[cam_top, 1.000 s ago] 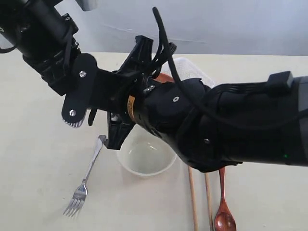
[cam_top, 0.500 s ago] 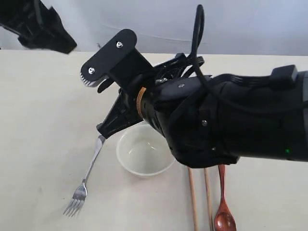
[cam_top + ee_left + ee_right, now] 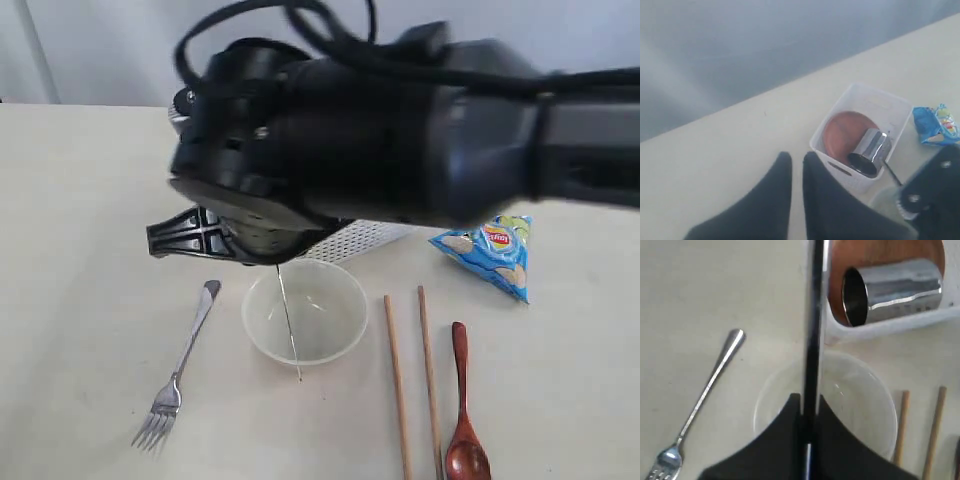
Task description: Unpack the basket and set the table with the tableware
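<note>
Your right pincer (image 3: 807, 402) was pressed onto the steel knife (image 3: 814, 315), pinching it between both fingers. In the wrist view the blade ran edge-on across the rim of the cream bowl. In the exterior view it hung tip-down over the cream bowl (image 3: 330, 305). Whether the tip touched the bowl or the desk (image 3: 80, 200) could not be told.

Your left pincer (image 3: 796, 156) was drawn almost together, with only a narrow slit between its fingers. It carried nothing and stood high above the desk, away from the basket.

Inside the basket lay the reddish-brown plate (image 3: 837, 132). The steel cup (image 3: 871, 149) lay on its side on that plate.

In the exterior view, the following stood on the desk:
- The bowl was upright and empty, just in front of the basket.
- The fork (image 3: 182, 360) lay to its left, apart from it.
- The two chopsticks (image 3: 397, 390) lay side by side to its right.
- The dark wooden spoon (image 3: 461, 390) lay just to the right of the chopsticks.
- The blue chips bag (image 3: 490, 255) lay to the right of the basket.
</note>
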You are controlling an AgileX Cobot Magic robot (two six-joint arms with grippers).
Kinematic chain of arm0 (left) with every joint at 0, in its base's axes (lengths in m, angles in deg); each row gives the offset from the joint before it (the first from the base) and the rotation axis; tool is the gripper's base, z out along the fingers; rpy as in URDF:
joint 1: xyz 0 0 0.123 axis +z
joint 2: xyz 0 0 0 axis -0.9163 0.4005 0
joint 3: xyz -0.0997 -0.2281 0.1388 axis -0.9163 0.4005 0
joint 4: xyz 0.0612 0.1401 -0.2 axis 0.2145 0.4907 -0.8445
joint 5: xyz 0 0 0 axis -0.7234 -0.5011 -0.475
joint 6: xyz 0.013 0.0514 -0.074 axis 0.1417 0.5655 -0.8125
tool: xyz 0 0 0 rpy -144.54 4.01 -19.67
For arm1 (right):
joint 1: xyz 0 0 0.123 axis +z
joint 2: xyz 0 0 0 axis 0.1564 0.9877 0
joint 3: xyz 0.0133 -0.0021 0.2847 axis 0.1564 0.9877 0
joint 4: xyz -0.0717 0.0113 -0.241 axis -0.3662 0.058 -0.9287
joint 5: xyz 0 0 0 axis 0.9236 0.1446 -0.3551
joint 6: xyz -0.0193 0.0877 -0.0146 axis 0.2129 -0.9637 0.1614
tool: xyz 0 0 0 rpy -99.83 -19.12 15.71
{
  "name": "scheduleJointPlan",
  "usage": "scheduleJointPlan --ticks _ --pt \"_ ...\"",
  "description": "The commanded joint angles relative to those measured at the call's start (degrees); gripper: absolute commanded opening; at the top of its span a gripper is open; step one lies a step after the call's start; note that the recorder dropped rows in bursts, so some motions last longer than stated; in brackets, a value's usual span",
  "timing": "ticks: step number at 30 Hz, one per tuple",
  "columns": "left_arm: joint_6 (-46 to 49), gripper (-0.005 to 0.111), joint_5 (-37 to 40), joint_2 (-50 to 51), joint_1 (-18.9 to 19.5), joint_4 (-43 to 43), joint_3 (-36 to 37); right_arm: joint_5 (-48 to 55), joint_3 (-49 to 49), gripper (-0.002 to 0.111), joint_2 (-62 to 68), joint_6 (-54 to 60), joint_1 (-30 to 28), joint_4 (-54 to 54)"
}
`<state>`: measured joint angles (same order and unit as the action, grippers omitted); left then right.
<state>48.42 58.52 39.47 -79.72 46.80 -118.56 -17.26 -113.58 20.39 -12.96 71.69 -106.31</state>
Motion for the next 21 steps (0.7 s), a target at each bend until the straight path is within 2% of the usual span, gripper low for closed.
scheduleJointPlan --ticks 1,7,11,21 --pt "-0.7 0.0 -0.7 -7.3 0.1 -1.7 1.7 13.0 -11.0 0.0 8.6 1.2 2.3 2.6" --pt "-0.7 0.0 -1.0 -16.0 0.1 -2.8 4.4 13.7 -27.6 0.0 20.5 1.8 3.0 8.8" --pt "-0.7 0.0 -1.4 -19.6 -0.5 -2.9 5.6 13.7 -34.8 0.0 27.2 2.6 2.2 12.0" --pt "-0.7 0.0 -1.3 -20.6 -7.1 -2.4 5.6 13.7 -46.9 0.0 34.7 0.0 1.4 14.7"
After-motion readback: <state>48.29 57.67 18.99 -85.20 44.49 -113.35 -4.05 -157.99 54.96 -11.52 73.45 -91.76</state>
